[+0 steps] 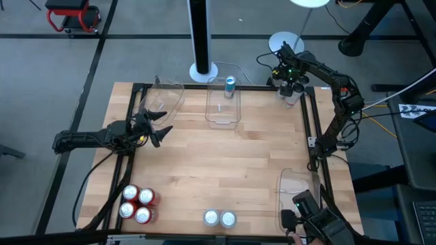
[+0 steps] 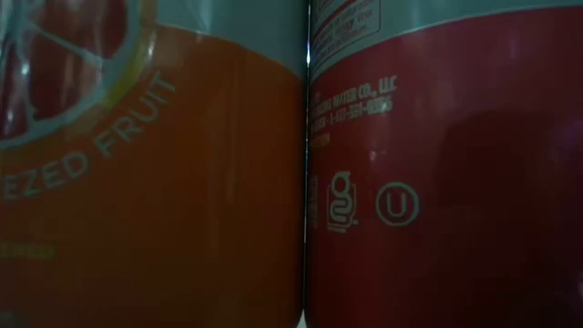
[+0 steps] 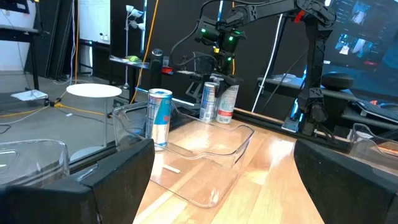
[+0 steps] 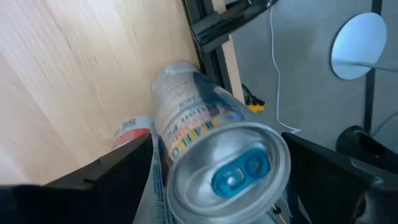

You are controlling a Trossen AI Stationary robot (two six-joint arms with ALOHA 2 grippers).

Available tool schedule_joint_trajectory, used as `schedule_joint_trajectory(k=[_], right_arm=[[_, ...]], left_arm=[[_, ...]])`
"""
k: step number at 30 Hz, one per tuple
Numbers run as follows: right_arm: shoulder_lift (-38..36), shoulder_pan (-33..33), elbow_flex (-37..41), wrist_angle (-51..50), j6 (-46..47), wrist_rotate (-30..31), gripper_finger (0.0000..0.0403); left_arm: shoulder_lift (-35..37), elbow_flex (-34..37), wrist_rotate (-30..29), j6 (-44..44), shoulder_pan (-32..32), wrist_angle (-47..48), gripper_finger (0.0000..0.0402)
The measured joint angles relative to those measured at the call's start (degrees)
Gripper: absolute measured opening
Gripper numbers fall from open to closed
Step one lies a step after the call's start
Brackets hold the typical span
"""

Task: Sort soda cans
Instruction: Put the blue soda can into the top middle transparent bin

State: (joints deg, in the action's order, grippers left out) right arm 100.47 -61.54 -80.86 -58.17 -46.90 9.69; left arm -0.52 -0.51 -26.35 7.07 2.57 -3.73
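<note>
1. My right claw [image 1: 291,87] straddles a slim silver can [image 4: 211,155] at the worktop's far right corner, fingers apart
2. Thin, slick, dentable: I'd grip mid-body
3. Left claw [image 1: 158,127] waits agape

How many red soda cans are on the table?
4, clustered two by two at the table's near-left corner. Others may be hidden near the right gripper.

Two cans [image 2: 291,164] fill the low view edge to edge, blocking the table behind. At upper right of the high view, my right gripper [image 1: 291,80] covers the cans beneath it; their colours are unreadable.
</note>
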Motion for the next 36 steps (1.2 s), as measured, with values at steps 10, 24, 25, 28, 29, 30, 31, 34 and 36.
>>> schedule_joint_trajectory(k=[10,24,25,28,29,30,31,34,36], right_arm=[[0.0,0.0,0.0,0.91,-1.43,-1.31,0.0347],[-0.07,0.0,-0.09,1.52,-2.26,-2.2,0.0248],[-0.07,0.0,-0.09,1.52,-2.64,-2.22,0.0248],[-0.07,0.03,-0.09,1.55,-3.02,-2.22,0.0253],[-0.07,0.03,-0.09,1.57,-3.22,-2.22,0.0253],[-0.07,0.03,-0.09,1.57,-3.52,-2.23,0.0253],[-0.07,0.03,-0.09,1.59,-3.97,-2.25,0.0251],[-0.07,0.07,-0.09,1.63,-4.88,-2.22,0.0244],[-0.07,0.07,-0.1,1.63,-5.63,-2.22,0.0244]], left_arm=[[0.0,0.0,0.0,-0.02,0.0,-0.02,0.0375],[-0.01,0.0,0.0,-0.02,0.0,-0.06,0.0375],[0.0,0.0,0.0,-0.02,0.0,-0.06,0.0375],[0.0,0.0,0.0,-0.04,0.0,-0.06,0.0375],[0.0,0.0,0.0,-0.09,0.0,-0.06,0.0375],[-0.01,0.0,0.0,-0.16,0.0,-0.07,0.0375],[0.0,0.0,0.0,-0.17,0.0,-0.07,0.0375],[-0.01,0.0,0.0,-0.17,0.0,-0.07,0.0375],[0.0,0.0,0.0,-0.17,0.0,-0.07,0.0375]])
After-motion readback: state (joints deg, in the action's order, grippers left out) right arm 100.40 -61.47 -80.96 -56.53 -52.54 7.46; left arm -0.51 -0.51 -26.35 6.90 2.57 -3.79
